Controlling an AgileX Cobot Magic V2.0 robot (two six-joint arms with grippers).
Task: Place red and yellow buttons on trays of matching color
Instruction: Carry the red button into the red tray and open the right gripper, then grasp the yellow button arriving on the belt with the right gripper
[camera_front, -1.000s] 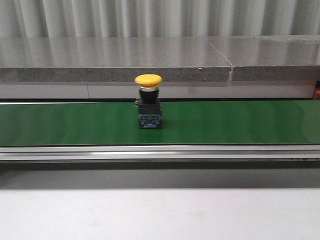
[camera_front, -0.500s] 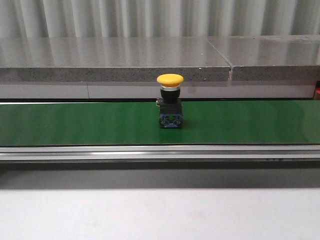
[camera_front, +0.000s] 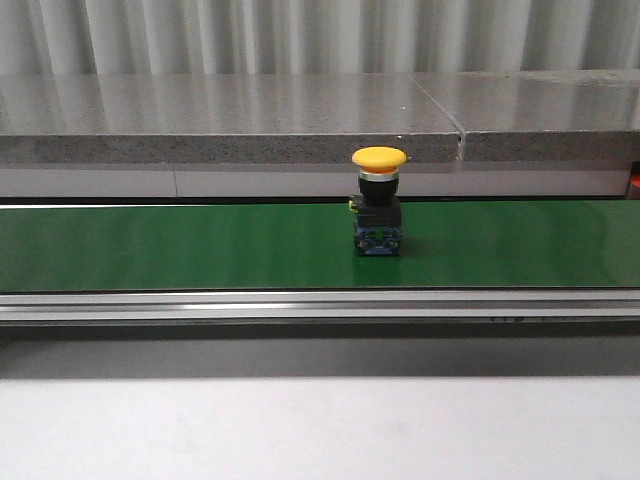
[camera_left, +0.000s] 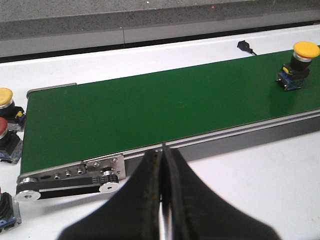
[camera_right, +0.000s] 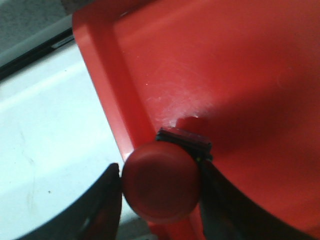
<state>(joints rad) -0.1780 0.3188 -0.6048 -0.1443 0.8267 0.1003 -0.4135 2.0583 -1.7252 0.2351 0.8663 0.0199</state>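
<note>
R gripper (camera_right: 160, 192): I see it clamped on 1 red button (camera_right: 162, 187), fingers touching both sides of the cap, held over the rim of the red tray (camera_right: 250, 75). L gripper (camera_left: 162, 200): fingers pressed together, nothing between them, poised low over the white table (camera_left: 260, 175) beside the green belt (camera_left: 150, 115). Count: 1 yellow button (camera_front: 379, 205) upright on belt, well ahead of L gripper. Off the belt end: 1 more yellow button (camera_left: 7, 102), 1 more red (camera_left: 5, 142), 1 cut off, colour can't tell.
</note>
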